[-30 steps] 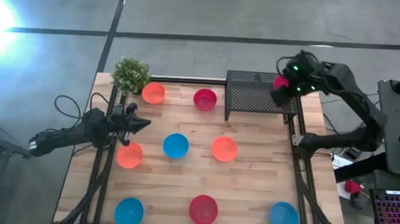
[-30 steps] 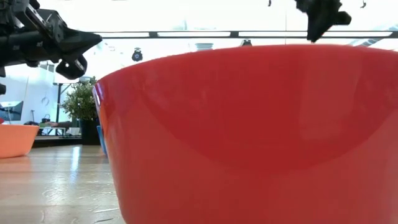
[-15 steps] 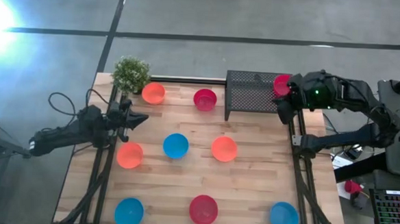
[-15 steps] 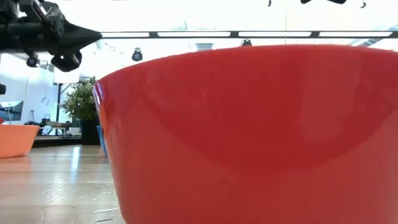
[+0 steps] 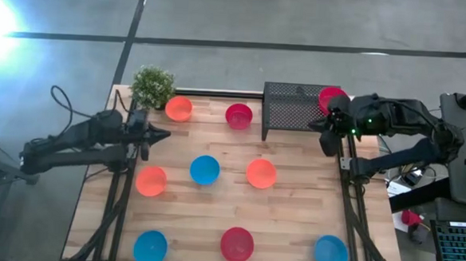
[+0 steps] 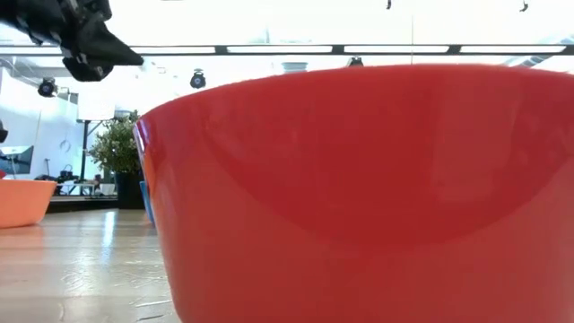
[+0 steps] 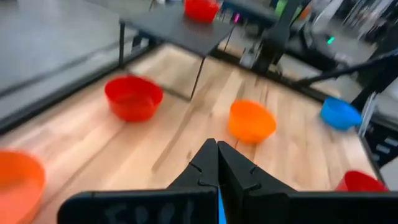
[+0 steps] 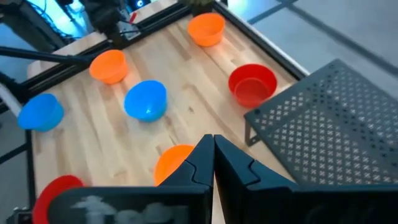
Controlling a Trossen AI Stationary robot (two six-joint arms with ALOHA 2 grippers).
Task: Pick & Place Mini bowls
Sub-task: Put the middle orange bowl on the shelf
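Nine bowls: eight on the table (image 5: 294, 190), one red bowl (image 5: 328, 95) on the black mesh rack (image 5: 294, 110).
Back row: orange bowl (image 5: 178, 108) beside the plant (image 5: 152, 85); red bowl (image 5: 238, 115) just left of the rack.
Middle row: orange bowl (image 5: 151, 180), blue bowl (image 5: 204, 170), orange bowl (image 5: 261, 173), well apart.
Front row: blue bowl (image 5: 150, 248), red bowl (image 5: 237, 244), blue bowl (image 5: 331, 252); front red bowl filling the low view.
Rack: at the table's back right corner, top of perforated metal.
Left gripper (image 5: 162, 134): above the table's left edge, between the back and middle orange bowls, pointing inward; fingers (image 7: 204, 163) pressed together, nothing between them.
Right gripper (image 5: 317, 125): at the rack's right end, just beside the rack's red bowl, apart from it; fingers (image 8: 200, 155) pressed together, nothing held.
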